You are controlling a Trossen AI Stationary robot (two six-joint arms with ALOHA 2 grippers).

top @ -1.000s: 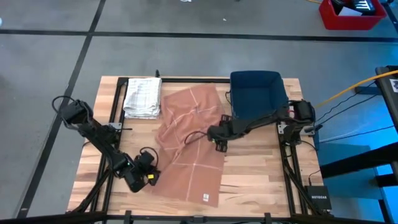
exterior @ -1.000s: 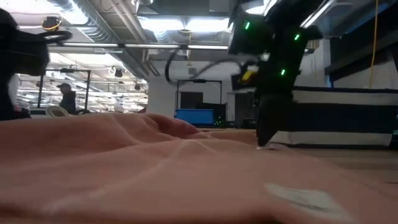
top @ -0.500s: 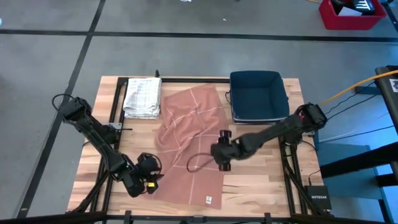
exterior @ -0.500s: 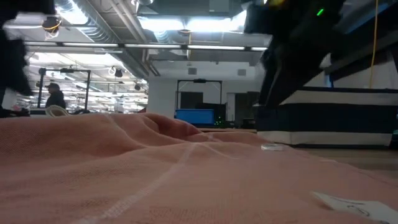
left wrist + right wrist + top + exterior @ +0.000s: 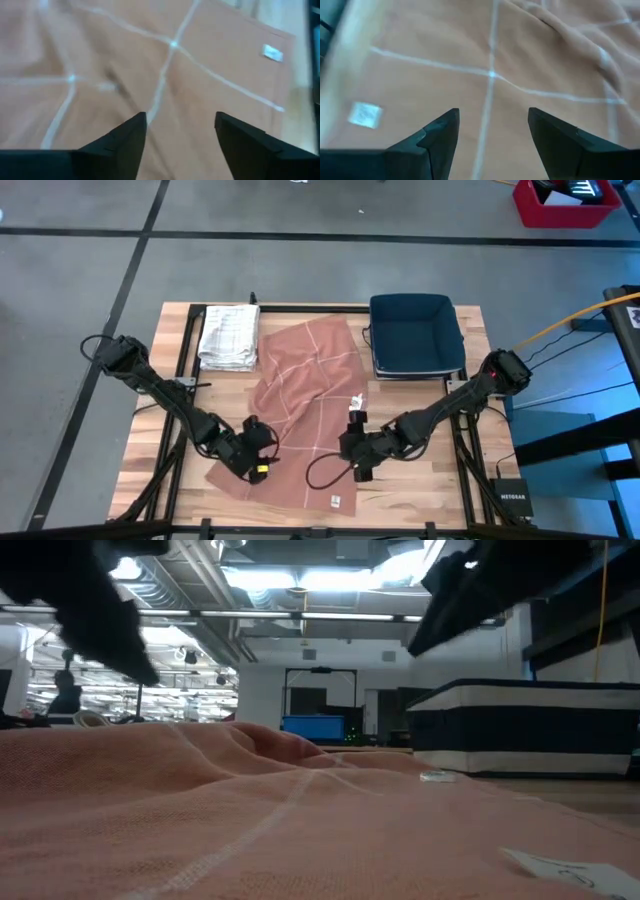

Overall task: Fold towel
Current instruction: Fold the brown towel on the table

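Over the near half of the rumpled terracotta cloth towel (image 5: pixel 305 415), mid-table, our left gripper (image 5: pixel 262 462) and right gripper (image 5: pixel 353 457) hover, fingers spread, empty. We should pinch both near corners evenly before lifting.

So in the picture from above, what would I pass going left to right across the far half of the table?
The folded white towel → the spread-out pink towel → the dark blue bin. Nearer the front edge, both hands sit over the pink towel: left hand, then right hand.
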